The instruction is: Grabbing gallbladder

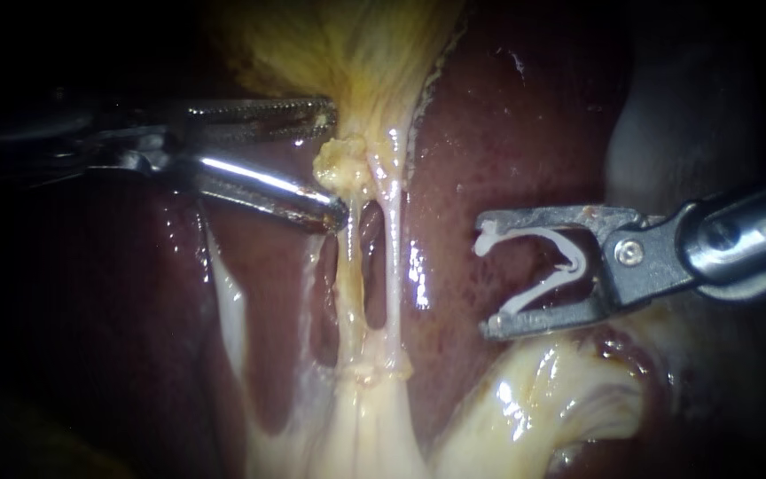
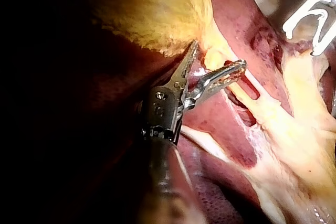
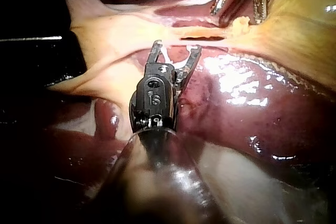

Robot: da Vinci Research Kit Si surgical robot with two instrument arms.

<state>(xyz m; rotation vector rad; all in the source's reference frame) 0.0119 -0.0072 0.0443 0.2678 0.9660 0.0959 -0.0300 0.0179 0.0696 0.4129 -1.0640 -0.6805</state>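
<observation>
Closest to the camera is the shiny grey metal right instrument (image 1: 482,273), coming in from the right. Its end effector pinches a white plastic clip (image 1: 529,234) between its two jaws. It hangs over the dark red liver (image 1: 507,115), apart from the tubes.

Now from the left. The thin silver left instrument (image 1: 332,164) has its end effector spread wide and holds nothing. A small yellow lump (image 1: 343,164) sits just at the tips, between the jaws. The soft yellow gallbladder (image 1: 356,53) is up at the top, in the middle. The top jaw touches its bottom edge. Two thin pale tubes (image 1: 394,266) run down from the lump to creamy pale fat (image 1: 374,435).
</observation>
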